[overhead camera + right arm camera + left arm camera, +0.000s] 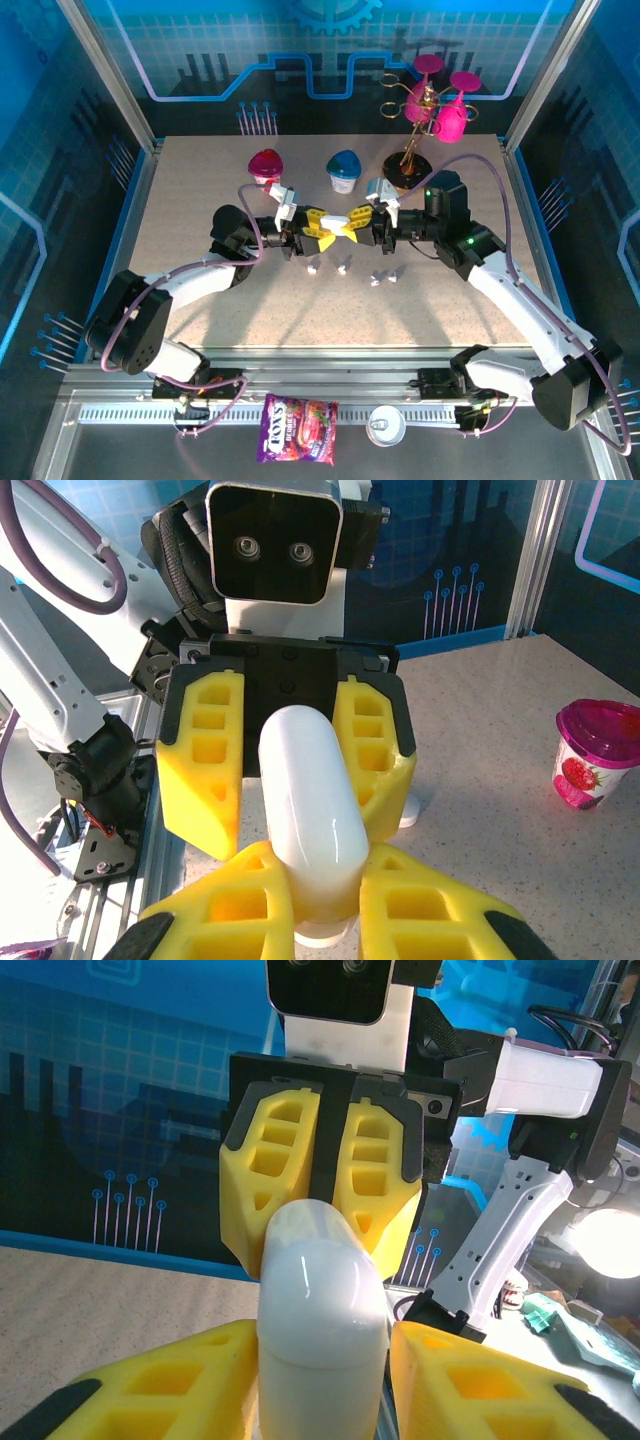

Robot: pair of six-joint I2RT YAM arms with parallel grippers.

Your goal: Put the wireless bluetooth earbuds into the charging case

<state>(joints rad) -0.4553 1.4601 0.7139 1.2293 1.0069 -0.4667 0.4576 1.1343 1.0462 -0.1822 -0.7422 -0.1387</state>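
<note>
The white pebble-like charging case (320, 1310) hangs above the table's middle, held from one end. My left gripper (322, 1355) is closing on its lower body, below a seam line. The right gripper (325, 880) is shut on the other end of the charging case (305, 780). In the top view the left gripper (322, 234) and right gripper (356, 222) meet tip to tip. Several tiny white earbuds (344, 268) lie on the table just in front of them, two to the left (314, 268) and two to the right (378, 279).
A pink-lidded cup (266, 165) and a blue-lidded cup (344, 170) stand behind the grippers. A gold stand with pink glasses (432, 110) is at the back right. A candy bag (297, 415) and a can (385, 425) lie in front of the table edge.
</note>
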